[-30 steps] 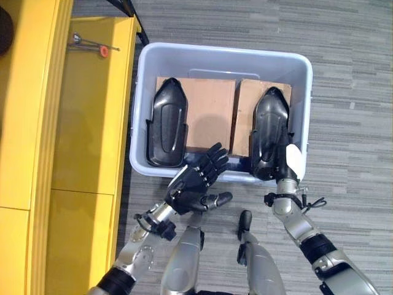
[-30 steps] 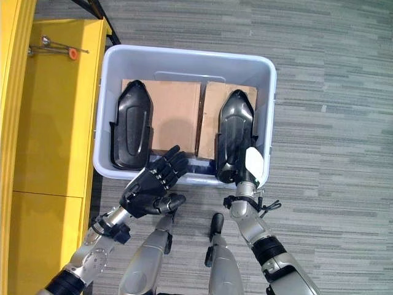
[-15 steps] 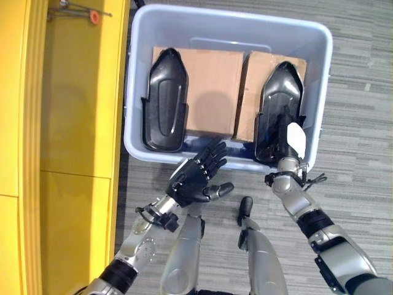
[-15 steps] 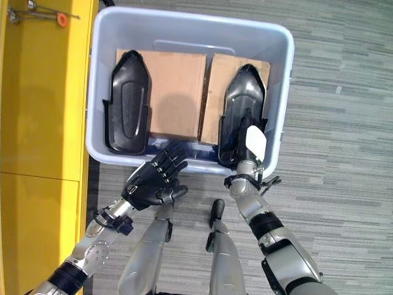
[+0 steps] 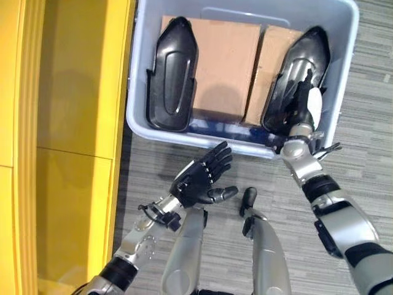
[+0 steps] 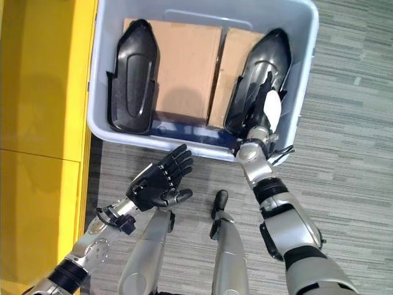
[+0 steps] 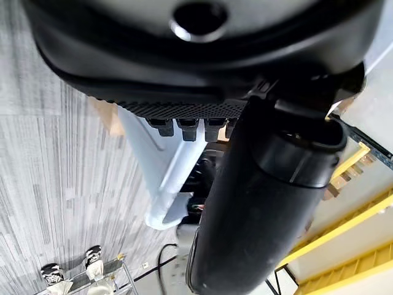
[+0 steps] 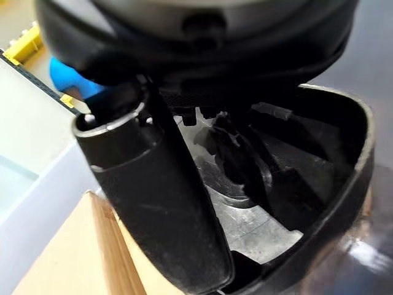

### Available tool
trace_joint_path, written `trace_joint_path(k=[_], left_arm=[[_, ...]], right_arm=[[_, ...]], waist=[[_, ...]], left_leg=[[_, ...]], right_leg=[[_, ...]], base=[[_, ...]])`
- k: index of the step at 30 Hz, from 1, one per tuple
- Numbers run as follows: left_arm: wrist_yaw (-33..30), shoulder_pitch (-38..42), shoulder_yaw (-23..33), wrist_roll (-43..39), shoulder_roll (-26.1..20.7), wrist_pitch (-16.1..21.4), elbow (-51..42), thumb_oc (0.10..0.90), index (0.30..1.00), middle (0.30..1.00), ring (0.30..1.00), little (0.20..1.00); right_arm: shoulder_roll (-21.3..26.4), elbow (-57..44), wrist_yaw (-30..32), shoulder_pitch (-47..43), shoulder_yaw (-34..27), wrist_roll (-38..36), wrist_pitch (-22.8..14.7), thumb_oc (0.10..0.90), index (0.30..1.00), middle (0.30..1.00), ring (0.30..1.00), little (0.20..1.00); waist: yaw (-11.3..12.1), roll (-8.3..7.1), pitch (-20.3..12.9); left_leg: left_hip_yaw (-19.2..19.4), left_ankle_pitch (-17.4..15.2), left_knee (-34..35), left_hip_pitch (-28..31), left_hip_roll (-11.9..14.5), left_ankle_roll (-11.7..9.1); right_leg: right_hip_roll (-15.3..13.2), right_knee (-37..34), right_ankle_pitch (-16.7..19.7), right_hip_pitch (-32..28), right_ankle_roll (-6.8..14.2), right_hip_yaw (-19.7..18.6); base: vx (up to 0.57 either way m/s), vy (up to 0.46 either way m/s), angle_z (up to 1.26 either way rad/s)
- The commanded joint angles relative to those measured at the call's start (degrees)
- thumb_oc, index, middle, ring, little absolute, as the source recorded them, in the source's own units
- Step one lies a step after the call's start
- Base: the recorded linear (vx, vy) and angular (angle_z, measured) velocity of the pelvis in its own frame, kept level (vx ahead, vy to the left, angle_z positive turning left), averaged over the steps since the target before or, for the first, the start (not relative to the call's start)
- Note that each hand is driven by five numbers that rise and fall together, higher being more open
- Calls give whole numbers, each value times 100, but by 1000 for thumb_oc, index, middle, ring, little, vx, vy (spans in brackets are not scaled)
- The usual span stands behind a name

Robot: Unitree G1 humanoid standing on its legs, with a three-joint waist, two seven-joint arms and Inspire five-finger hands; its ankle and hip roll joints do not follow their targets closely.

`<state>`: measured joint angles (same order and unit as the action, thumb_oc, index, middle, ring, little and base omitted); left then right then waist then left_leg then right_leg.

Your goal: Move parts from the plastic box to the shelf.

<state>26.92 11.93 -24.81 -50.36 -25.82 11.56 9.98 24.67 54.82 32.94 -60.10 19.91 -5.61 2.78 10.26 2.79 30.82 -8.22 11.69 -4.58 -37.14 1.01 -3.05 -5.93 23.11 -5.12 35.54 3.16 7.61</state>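
Hovering over bare floor just short of the plastic box's [image 5: 138, 92] near rim, the left hand [image 5: 199, 181] is spread and empty. Beyond its fingertips lies one black part [image 5: 171, 74] on cardboard [image 5: 224, 67]. The right hand [image 5: 301, 110] reaches inside the second black part [image 5: 301, 64], fingers extended toward its far end.

Pale blue plastic box [image 5: 140, 74], glossy black parts [image 5: 171, 74], brown cardboard [image 5: 224, 67], yellow shelf [image 5: 80, 92], grey striped floor [image 5: 368, 135].
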Motion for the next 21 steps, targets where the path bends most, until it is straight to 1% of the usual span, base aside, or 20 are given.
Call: trace_joint_path(k=[1, 4, 5, 8, 9, 12, 14, 18, 21], left_arm=[[346, 167, -254, 20, 124, 316, -709, 900, 1000, 1000, 1000, 1000], [354, 56, -289, -26, 16, 354, -802, 900, 1000, 1000, 1000, 1000], [413, -105, -285, -103, -107, 396, -902, 900, 1000, 1000, 1000, 1000], [447, -225, -302, -99, -179, 446, -958, 900, 1000, 1000, 1000, 1000], [492, -285, -329, -112, -205, 496, -958, 900, 1000, 1000, 1000, 1000], [494, -323, -350, -153, -237, 553, -967, 900, 1000, 1000, 1000, 1000], [513, -397, -350, -148, -258, 612, -969, 900, 1000, 1000, 1000, 1000], [589, -486, -355, -113, -272, 694, -946, 900, 1000, 1000, 1000, 1000], [648, -554, -346, -112, -256, 792, -904, 900, 1000, 1000, 1000, 1000]], right_arm=[[447, 552, -57, -28, 95, -323, 206, 900, 1000, 1000, 1000, 1000], [670, 489, -26, -274, 191, -156, 103, 900, 1000, 1000, 1000, 1000], [884, 274, -17, -450, 266, 206, 13, 900, 1000, 1000, 1000, 1000], [1031, -24, -89, -569, 363, 473, -89, 900, 1000, 1000, 1000, 1000], [1091, -262, 67, -679, 431, 635, -108, 900, 1000, 1000, 1000, 1000], [1136, -502, 217, -757, 390, 813, -191, 900, 1000, 1000, 1000, 1000], [1170, -921, 382, -784, 278, 1026, -261, 900, 1000, 1000, 1000, 1000], [1173, -1371, 638, -707, 167, 1339, -377, 900, 1000, 1000, 1000, 1000], [1201, -1992, 847, -549, 59, 1852, -397, 900, 1000, 1000, 1000, 1000]], waist=[[291, 375, -102], [317, 384, -102], [317, 380, -102], [306, 345, -102], [298, 337, -102], [285, 331, -102], [265, 305, -102], [234, 289, -102], [176, 276, -102]], left_leg=[[456, -69, 86, -45, -269, 302], [455, -85, 57, -28, -271, 304], [470, -98, 51, 21, -263, 299], [481, -112, 61, 82, -242, 295], [491, -125, 66, 130, -232, 292], [496, -143, 58, 177, -230, 303], [500, -160, 78, 261, -234, 305], [515, -178, 112, 346, -218, 309], [554, -194, 162, 445, -207, 318]], right_leg=[[77, -52, -21, -417, -77, 192], [75, -10, -44, -432, -72, 213], [77, 14, -49, -455, -57, 217], [88, 1, -56, -515, -52, 210], [102, 12, -76, -544, -57, 201], [112, 40, -107, -581, -63, 185], [135, 27, -133, -657, -69, 164], [153, 6, -138, -712, -66, 136], [163, -35, -140, -775, -66, 100]], base=[[5, -12, 12], [4, -3, 5], [0, 0, 0], [1, -5, -1], [0, 0, 0], [0, 0, 0], [-8, -10, 2], [-4, -2, 1], [-9, 4, -2]])
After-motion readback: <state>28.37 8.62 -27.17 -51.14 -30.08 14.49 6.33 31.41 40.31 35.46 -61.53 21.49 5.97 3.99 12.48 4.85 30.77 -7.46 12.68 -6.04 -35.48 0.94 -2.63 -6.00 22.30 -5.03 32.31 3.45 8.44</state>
